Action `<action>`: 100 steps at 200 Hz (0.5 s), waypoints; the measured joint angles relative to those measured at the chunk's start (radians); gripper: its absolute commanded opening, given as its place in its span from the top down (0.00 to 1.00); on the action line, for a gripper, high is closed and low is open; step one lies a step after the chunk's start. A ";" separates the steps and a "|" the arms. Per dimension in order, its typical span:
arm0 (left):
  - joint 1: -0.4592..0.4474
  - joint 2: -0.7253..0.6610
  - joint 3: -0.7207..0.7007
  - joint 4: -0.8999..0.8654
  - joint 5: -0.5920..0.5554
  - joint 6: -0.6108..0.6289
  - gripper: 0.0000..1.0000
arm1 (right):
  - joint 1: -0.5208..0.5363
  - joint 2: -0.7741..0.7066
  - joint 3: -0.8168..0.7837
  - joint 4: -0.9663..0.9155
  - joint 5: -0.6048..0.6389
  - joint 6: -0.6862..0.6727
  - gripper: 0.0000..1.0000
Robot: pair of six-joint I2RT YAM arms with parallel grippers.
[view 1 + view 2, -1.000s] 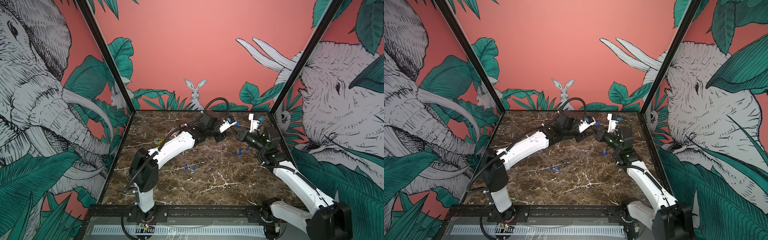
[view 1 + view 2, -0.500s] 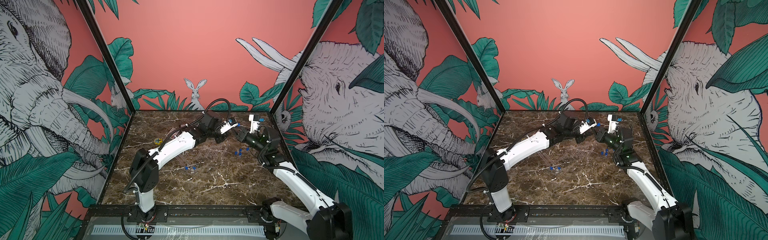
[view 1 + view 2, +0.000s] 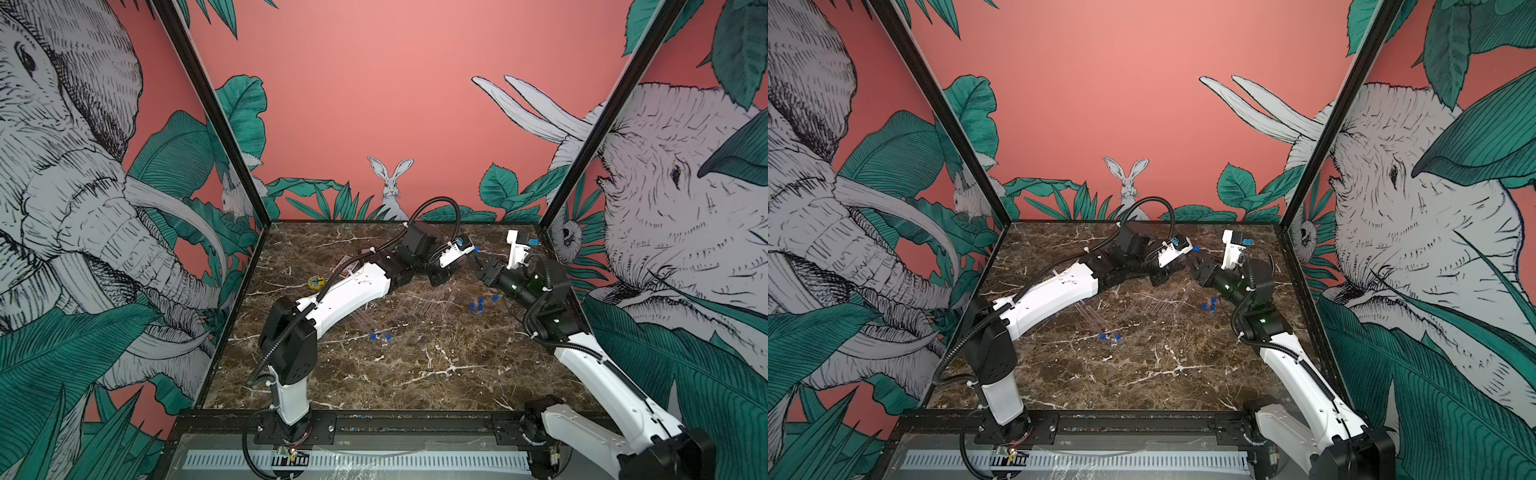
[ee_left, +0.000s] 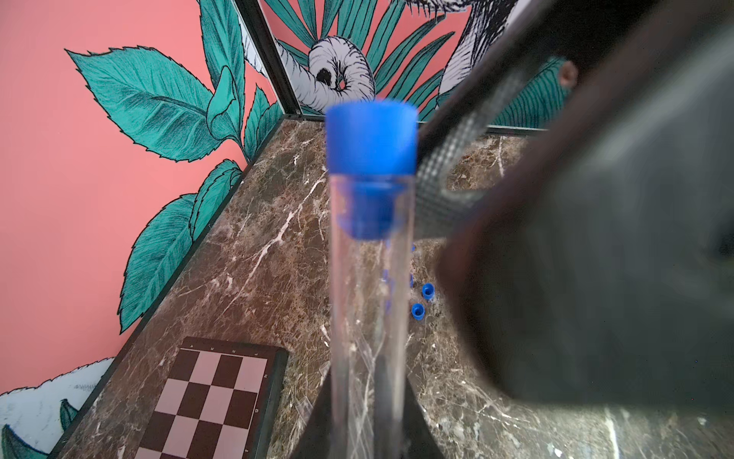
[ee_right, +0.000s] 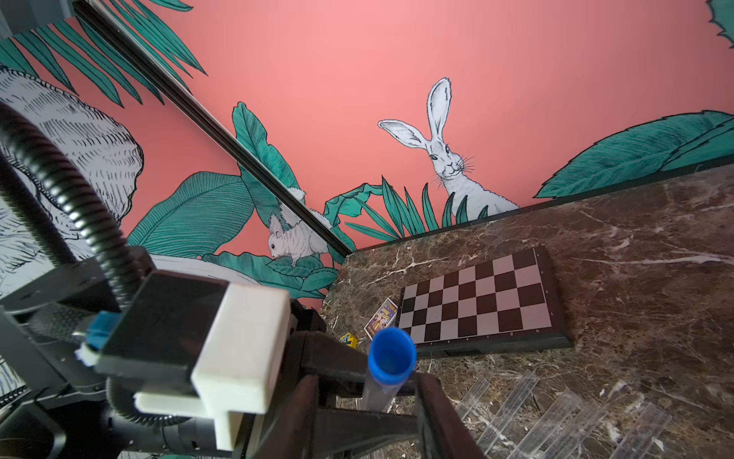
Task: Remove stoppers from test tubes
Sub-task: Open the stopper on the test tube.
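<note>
**Item:** capped test tube (image 4: 369, 318), clear and slim, with a bright-blue stopper (image 4: 371, 137) seated in its mouth.

**Location:** raised off the worktop (image 3: 415, 374), toward the back, between the two arms.

**Holder:** left pincer (image 4: 367, 433), clenched on the tube's lower shaft.

**Long axis:** runs from the left pincer straight out toward the right arm, with the stoppered end farthest from the holding jaws. In the right wrist view the stopper's hollow face looks back toward that camera.

**Right pincer** (image 5: 369, 397)**:** released, grasping nothing. Its jaws stand apart on either side of the tube's capped end. One meshed pad (image 4: 449, 159) lies just beside the stopper; whether it touches cannot be told. Nor can it be told whether the pads sit level with the blue cap or with the clear wall just under it.

**Nearer arm:** the right, by a clear margin. The stopper lies inside its open jaws.

**Judged step:** backing the right pincer away to the right, leaving the stopper on the tube in the left pincer. A sideways pull would likely lever the tube in its clamp.

**Other stock:**
- Loose stoppers (image 3: 478, 305) on the worktop by the right arm.
- Bare tubes (image 5: 556, 413) lying side by side near the chessboard (image 5: 476, 302).
- Two blue-tipped tubes (image 3: 380, 336) lying nearer the front, apparently not yet done.
</note>
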 measured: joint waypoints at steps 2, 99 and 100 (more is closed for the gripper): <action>0.000 0.000 0.000 0.000 0.000 0.000 1.00 | 0.000 -0.002 0.000 -0.003 0.002 0.000 0.56; -0.011 0.000 0.000 -0.009 -0.005 -0.042 1.00 | -0.054 0.011 0.182 -0.209 0.150 0.031 0.53; -0.012 0.000 0.000 -0.009 -0.005 -0.042 1.00 | -0.054 0.016 0.185 -0.209 0.149 0.034 0.53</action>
